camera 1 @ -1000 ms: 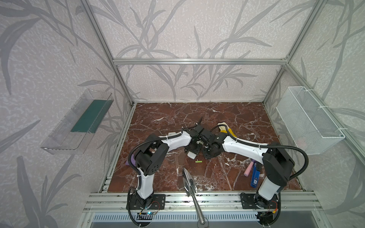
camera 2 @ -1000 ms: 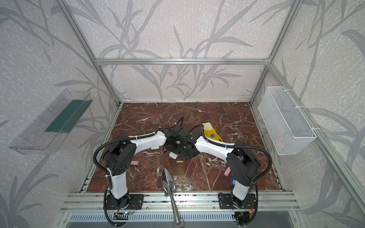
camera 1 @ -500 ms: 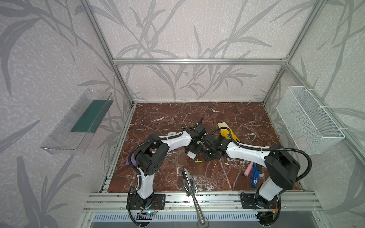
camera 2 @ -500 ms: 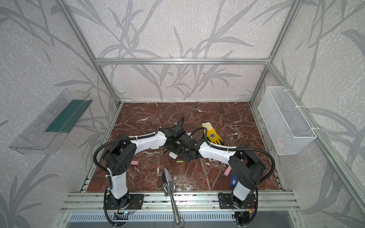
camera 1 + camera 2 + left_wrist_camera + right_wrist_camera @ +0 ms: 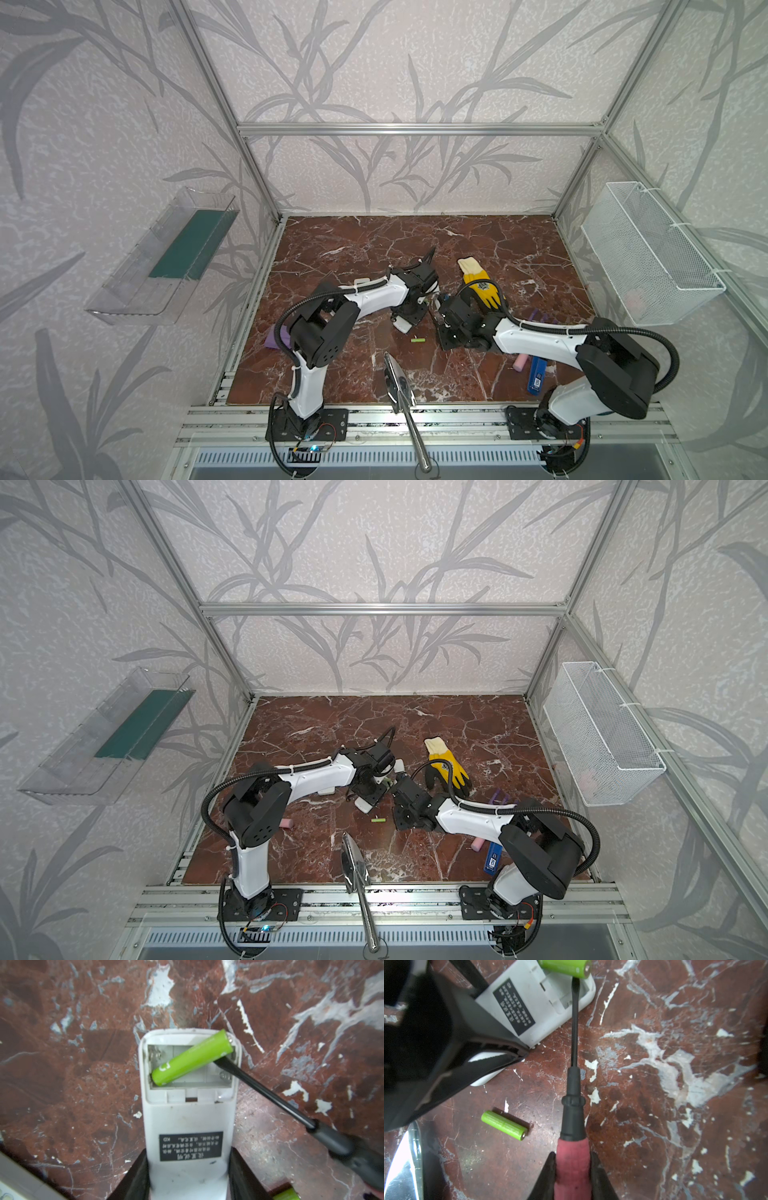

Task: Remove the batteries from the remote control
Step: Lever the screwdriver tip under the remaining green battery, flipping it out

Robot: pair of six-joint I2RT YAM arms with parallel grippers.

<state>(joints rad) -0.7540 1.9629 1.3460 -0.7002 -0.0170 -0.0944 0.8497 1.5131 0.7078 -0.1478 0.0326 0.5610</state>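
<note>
a: what's the spread, biggest thing first?

b: the red-brown veined marble tabletop (image 5: pixel 374 241) carries it all. the left gripper (image 5: pixel 188 1167) is clamped on the sides of the white plastic remote control (image 5: pixel 187 1118). the remote lies back-up near the middle of the table, cover off and battery bay exposed.

a: and the other arm?

b: the right gripper (image 5: pixel 573 1169) is clenched round the pink handle of the black-shafted screwdriver (image 5: pixel 573 1105). its blade tip sits under the raised end of a battery.

a: so where are the batteries?

b: one slim lime green battery (image 5: pixel 192 1057) lies askew across the bay. one end is lifted onto the remote's rim over the blade, the other is down in a corner of the bay. a second lime green battery (image 5: pixel 504 1125) lies loose on the marble near the remote, apart from both grippers.

a: how far along, then?

b: i'd judge this remote a bit past half done: one battery out, one pried up but not free. the emptied slot shows bare springs. what's left is to tip that tilted battery clear of the bay. no further batteries show in these views, so whether more remain elsewhere i cannot tell.
</note>
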